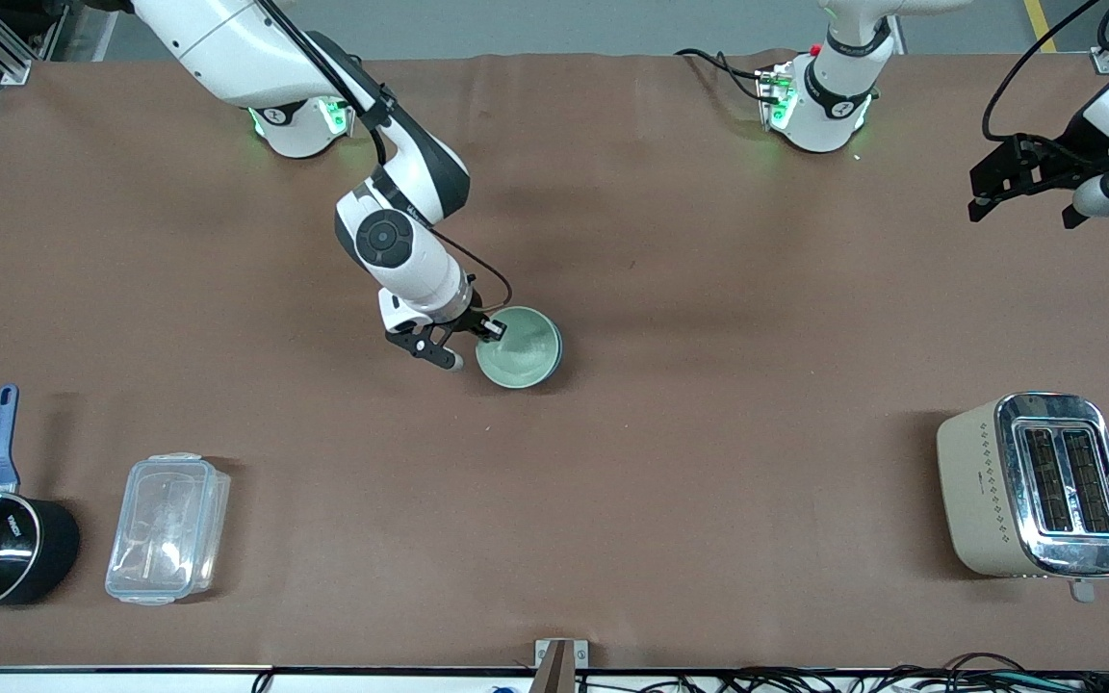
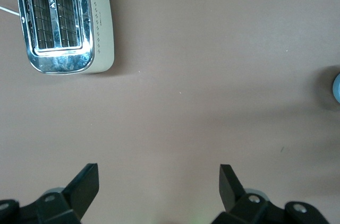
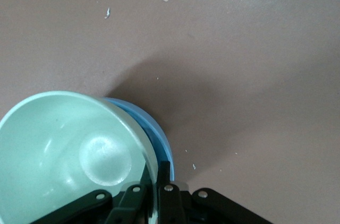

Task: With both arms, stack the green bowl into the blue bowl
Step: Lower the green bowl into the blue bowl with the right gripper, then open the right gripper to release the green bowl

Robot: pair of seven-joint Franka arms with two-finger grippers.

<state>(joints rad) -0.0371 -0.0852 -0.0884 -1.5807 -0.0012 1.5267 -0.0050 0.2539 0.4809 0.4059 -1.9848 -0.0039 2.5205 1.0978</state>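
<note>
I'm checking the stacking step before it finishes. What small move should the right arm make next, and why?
Probably open the right hand and lift away. Its fingers pinch the green bowl at the rim, and that bowl already sits inside the blue bowl, slightly tilted. The left hand waits open above the table near the toaster.

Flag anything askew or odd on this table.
The green bowl sits tilted in the blue bowl, not nested flat, with the right claw pinching its rim. The left claw waits open above bare table. No spills show.
</note>
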